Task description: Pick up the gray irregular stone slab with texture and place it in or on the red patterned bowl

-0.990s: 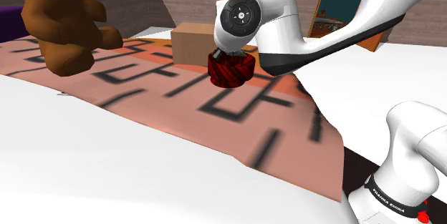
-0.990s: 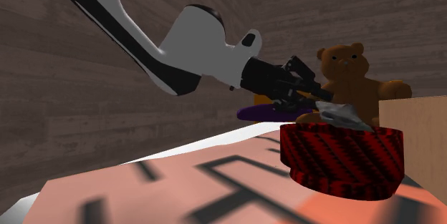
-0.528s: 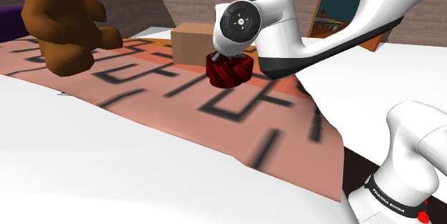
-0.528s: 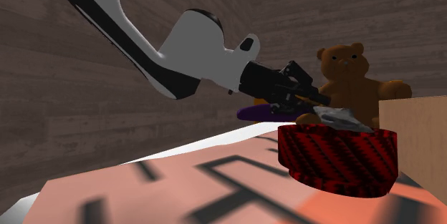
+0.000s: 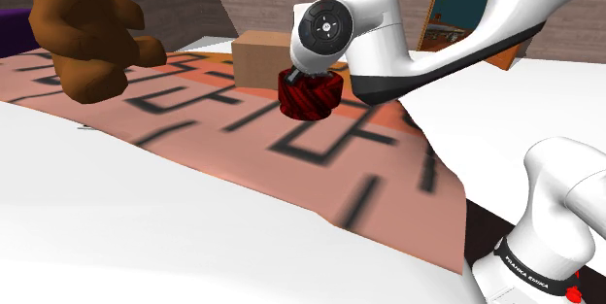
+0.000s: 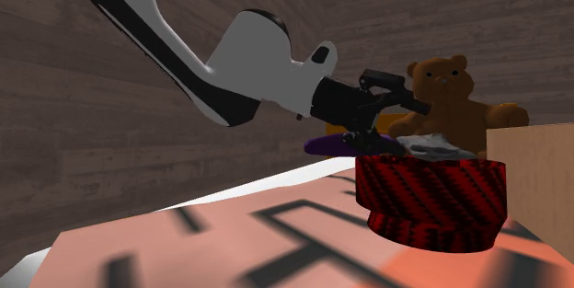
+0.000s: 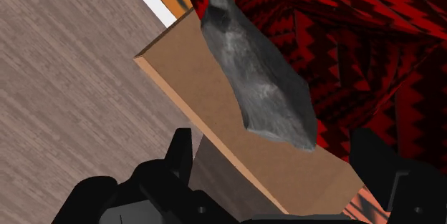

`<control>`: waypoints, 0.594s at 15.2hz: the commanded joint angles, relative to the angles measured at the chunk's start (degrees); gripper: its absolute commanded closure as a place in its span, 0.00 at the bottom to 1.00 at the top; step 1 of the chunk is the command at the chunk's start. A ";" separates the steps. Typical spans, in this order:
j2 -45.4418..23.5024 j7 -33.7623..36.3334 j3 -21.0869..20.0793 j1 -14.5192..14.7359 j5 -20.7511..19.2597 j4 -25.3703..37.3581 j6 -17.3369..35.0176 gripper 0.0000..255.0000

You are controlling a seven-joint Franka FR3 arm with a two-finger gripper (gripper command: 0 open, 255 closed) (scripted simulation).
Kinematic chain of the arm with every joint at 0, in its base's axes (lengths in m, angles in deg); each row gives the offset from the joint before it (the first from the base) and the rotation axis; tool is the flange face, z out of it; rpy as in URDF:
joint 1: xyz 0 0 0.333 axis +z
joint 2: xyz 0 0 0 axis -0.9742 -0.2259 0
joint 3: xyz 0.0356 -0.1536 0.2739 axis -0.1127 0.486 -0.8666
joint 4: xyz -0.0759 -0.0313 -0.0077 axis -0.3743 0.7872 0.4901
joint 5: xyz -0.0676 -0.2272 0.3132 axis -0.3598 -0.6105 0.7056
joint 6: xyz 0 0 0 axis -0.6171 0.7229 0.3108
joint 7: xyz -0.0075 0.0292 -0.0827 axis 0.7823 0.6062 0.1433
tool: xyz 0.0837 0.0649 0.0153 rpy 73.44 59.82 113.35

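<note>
The red and black patterned bowl (image 6: pixel 432 199) stands on the pink patterned cloth (image 6: pixel 230 240). The gray rough stone slab (image 6: pixel 432 145) rests tilted on the bowl's rim and inside, free of the fingers. My black gripper (image 6: pixel 391 120) hangs open just above the bowl's near rim, one finger over the slab, the other beside it. In the wrist view the slab (image 7: pixel 258 72) lies ahead of the gripper (image 7: pixel 276 158), whose fingers stand wide apart, with the bowl's red inside (image 7: pixel 358 36) to its right. In the shoulder view the white wrist hides the bowl's (image 5: pixel 309 96) top.
A brown teddy bear (image 6: pixel 451 93) sits behind the bowl, by a purple object (image 6: pixel 327 144). A tan cardboard box (image 5: pixel 260 57) stands close beside the bowl, also in the wrist view (image 7: pixel 236 144). Wood-plank walls rise behind. The white surface (image 5: pixel 146 185) spreads toward the stand.
The fingers have spread apart and let go of the slab, which has settled lower into the bowl. The arm has barely shifted.
</note>
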 commanded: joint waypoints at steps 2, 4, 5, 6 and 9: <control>1.21 -0.38 -1.79 1.65 1.50 -0.80 -3.13 0.00; 2.47 -0.73 -3.30 2.98 2.67 -0.86 -6.01 0.00; 2.47 -0.73 -3.30 2.97 2.67 -0.86 -6.00 0.00; 2.47 -0.73 -3.31 2.97 2.67 -0.86 -6.00 0.00; 2.47 -0.73 -3.31 2.97 2.67 -0.86 -6.00 0.00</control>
